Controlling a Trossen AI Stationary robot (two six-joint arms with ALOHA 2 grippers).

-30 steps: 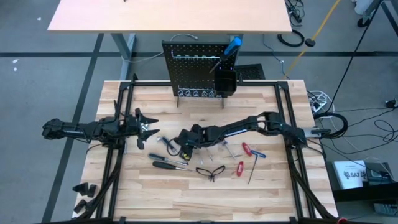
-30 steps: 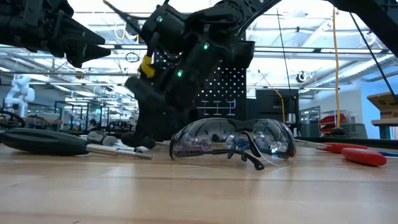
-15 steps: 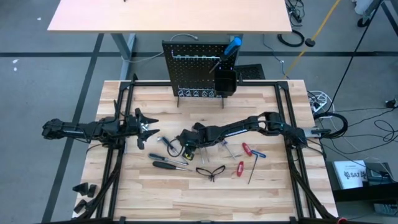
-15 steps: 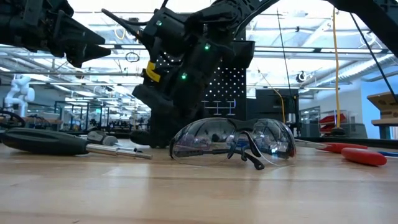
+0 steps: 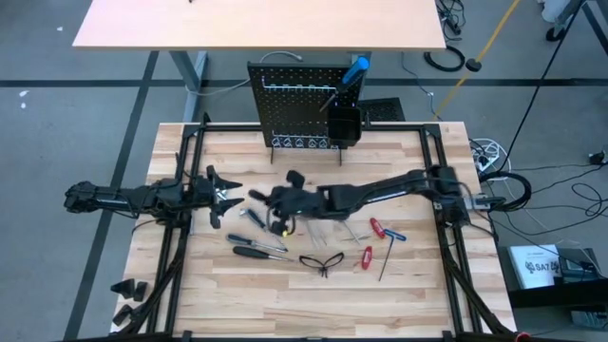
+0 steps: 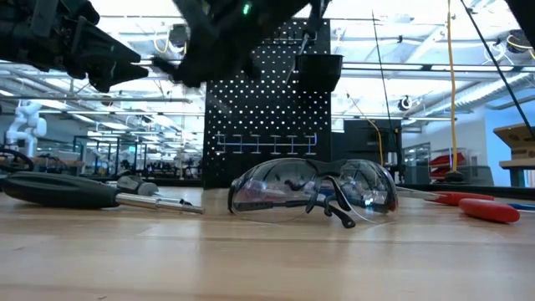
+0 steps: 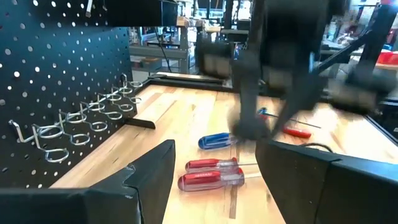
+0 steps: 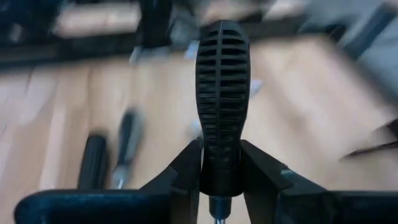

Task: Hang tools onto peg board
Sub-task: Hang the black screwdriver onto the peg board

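Note:
My right gripper (image 5: 274, 200) hangs above the middle of the table, shut on a black ribbed-handled screwdriver (image 8: 222, 93); in the low view it is a blur at the top (image 6: 219, 33). My left gripper (image 5: 226, 190) waits open at the left, level, with nothing between its fingers (image 7: 217, 155). The peg board (image 5: 294, 112) stands upright at the far edge, with pale hooks (image 7: 74, 124) and a black bin (image 5: 344, 124) beside a blue-handled screwdriver (image 5: 355, 68). Red- and blue-handled screwdrivers (image 7: 210, 173), black screwdrivers (image 5: 258, 249), glasses (image 6: 313, 188) and red hex keys (image 5: 372, 241) lie flat on the table. My right gripper pinches the screwdriver's black handle at its shaft end (image 8: 221, 171) between its two fingers (image 8: 186, 171). The handle sticks out forward past the fingertips, in line with them. The screwdriver is lifted clear of the table.
The tools lie scattered across the table's middle, under and near the right arm. Black rails (image 5: 313, 127) frame the tabletop. A second table (image 5: 256, 24) stands beyond the peg board. Bare wood lies along the near edge (image 5: 313, 304).
My right gripper has risen from among the tools on the table, going slightly toward the left edge and tipping closer to level. The black-handled screwdriver has come up with it, clear of the table. The other tools lie as before.

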